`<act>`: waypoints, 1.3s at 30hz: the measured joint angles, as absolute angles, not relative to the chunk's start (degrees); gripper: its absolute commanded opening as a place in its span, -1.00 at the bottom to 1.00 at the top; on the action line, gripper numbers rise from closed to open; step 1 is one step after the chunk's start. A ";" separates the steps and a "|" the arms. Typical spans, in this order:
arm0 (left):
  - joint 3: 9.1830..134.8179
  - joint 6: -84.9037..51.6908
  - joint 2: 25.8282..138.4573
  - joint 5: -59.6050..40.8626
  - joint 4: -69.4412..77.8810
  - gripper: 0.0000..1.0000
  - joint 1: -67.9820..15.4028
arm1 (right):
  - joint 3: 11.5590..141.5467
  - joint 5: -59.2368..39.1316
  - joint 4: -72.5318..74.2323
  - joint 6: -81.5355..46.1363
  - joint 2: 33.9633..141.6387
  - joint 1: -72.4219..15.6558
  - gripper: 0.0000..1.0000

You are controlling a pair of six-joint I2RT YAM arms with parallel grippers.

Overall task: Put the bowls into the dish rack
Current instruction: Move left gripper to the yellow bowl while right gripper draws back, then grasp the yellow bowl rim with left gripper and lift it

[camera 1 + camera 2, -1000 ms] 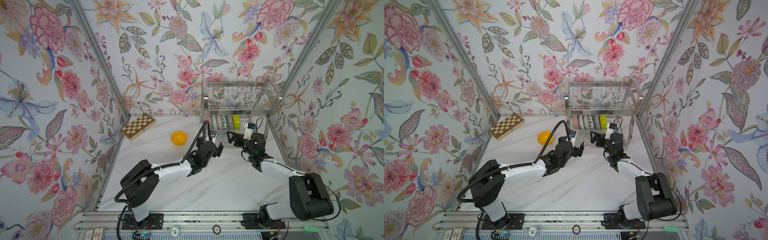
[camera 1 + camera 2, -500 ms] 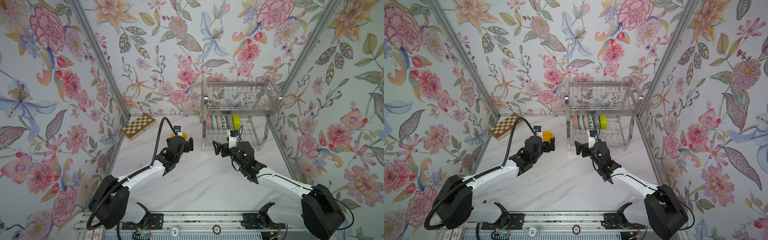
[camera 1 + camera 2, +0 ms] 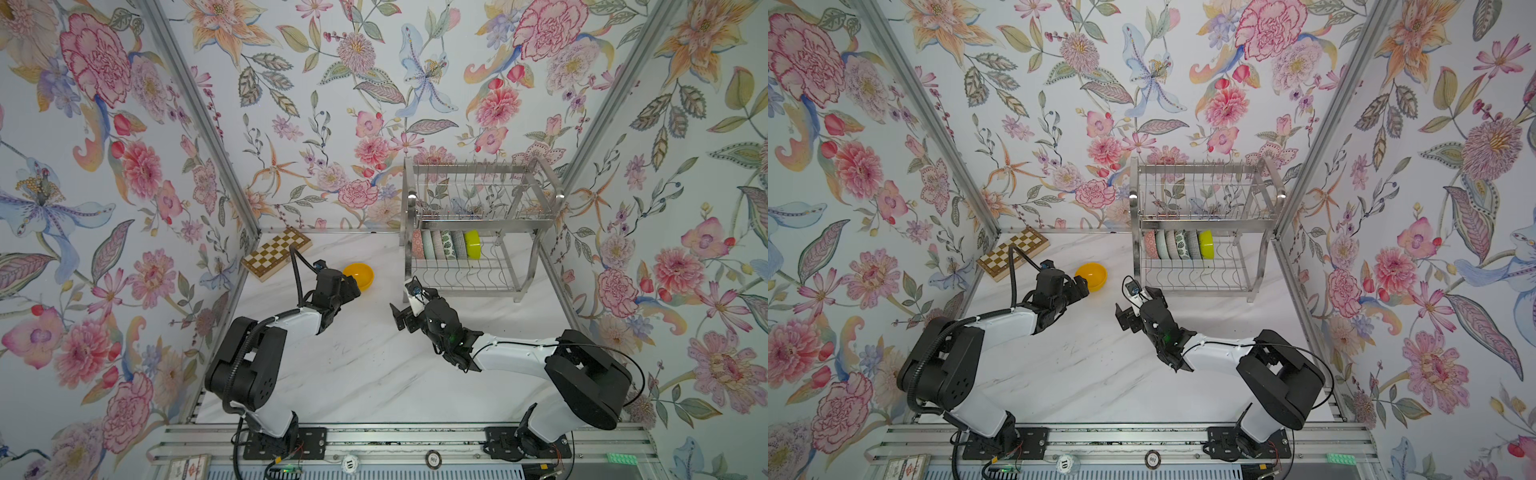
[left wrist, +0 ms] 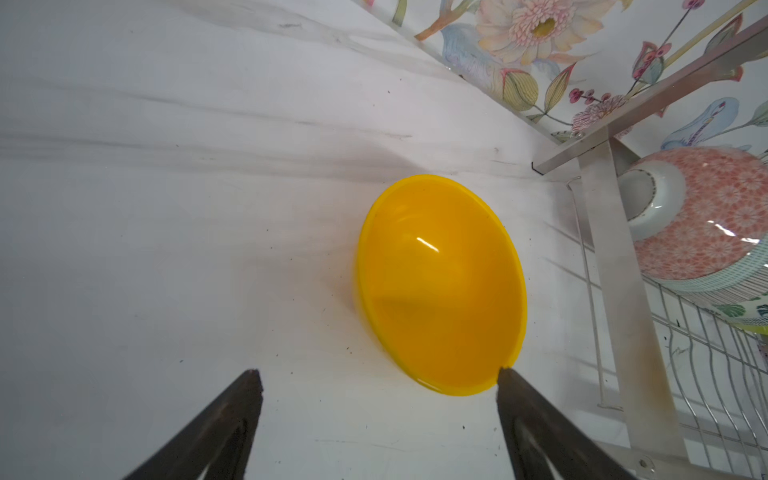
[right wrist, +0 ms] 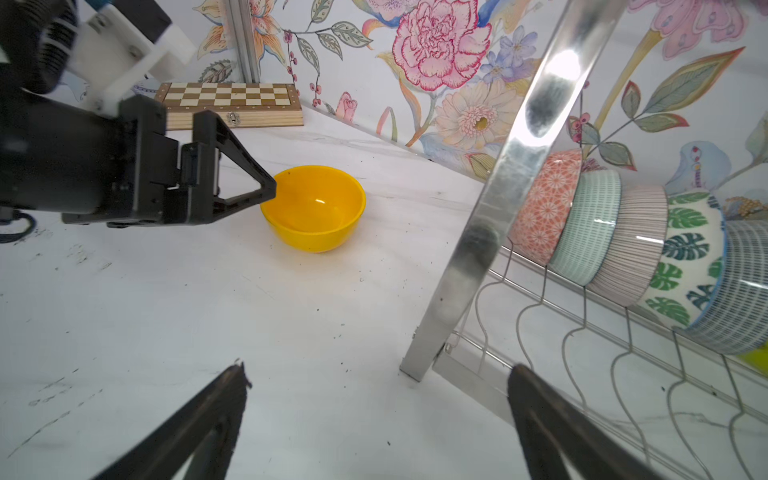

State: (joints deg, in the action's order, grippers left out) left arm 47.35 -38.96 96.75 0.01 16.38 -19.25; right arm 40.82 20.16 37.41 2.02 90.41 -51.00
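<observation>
Right now the left gripper (image 4: pixel 379 372) stands spread wide at the near edge of the orange-yellow bowl (image 4: pixel 440 286) and pinches nothing. In the left wrist view one fingertip (image 4: pixel 505 372) touches the bowl's rim, while the other hangs over bare marble off to the side. The bowl sits mouth up on the white table (image 3: pixel 374 374), between the chessboard (image 3: pixel 276 253) and the dish rack (image 3: pixel 469 226), apart from both. In both top views a strip of open marble separates the bowl from the rack's front-left leg. The chessboard lies askew in the back-left corner, close to the wall.

The right gripper (image 5: pixel 379 370) is also spread wide and holds nothing. It hovers just in front of the rack's front-left corner, near the foot of that leg but not touching it. It is well apart from the left gripper, with bare table between the two.

Six bowls (image 3: pixel 444 245) stand on edge in the rack's lower tier, packed close in a row from the left end. The pink-patterned bowl (image 5: pixel 544 208) is outermost on the left and the lime green bowl (image 3: pixel 473 244) ends the row. Right of the lime green bowl the wavy wire slots run on unfilled to the rack's right legs.
</observation>
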 measured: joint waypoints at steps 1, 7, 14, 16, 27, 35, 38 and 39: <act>48.38 -39.59 98.24 -0.47 16.40 0.72 -19.25 | 40.82 20.69 38.11 2.37 90.45 -50.98 0.98; 51.94 -43.22 103.37 -2.37 18.33 0.47 -19.25 | 39.13 23.44 42.37 2.76 90.32 -50.89 0.98; 52.45 -46.41 105.23 -2.85 19.42 0.02 -19.25 | 38.50 25.04 43.40 2.76 90.32 -50.87 0.98; 52.38 -46.46 105.23 -2.87 19.51 -0.14 -19.25 | 38.50 25.52 43.72 2.74 90.35 -50.87 0.98; 48.84 -45.63 105.19 -2.83 21.04 -0.82 -19.25 | 38.50 29.85 44.88 2.76 90.35 -50.87 0.98; 44.75 -43.24 99.29 -2.35 19.03 -1.00 -19.62 | 38.50 31.79 44.77 1.65 90.35 -50.09 0.98; 43.24 -41.52 95.61 -0.03 17.82 -1.00 -21.61 | 38.52 31.94 43.90 -0.05 90.35 -48.97 0.98; 42.96 -40.84 94.37 1.17 17.47 -1.00 -22.94 | 38.57 31.90 43.38 -0.78 90.35 -48.51 0.98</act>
State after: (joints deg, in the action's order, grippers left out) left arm 42.96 -40.84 94.37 1.17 17.47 -22.94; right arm 38.57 31.90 43.38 -0.78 90.35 -48.51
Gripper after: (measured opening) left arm 0.092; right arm 0.988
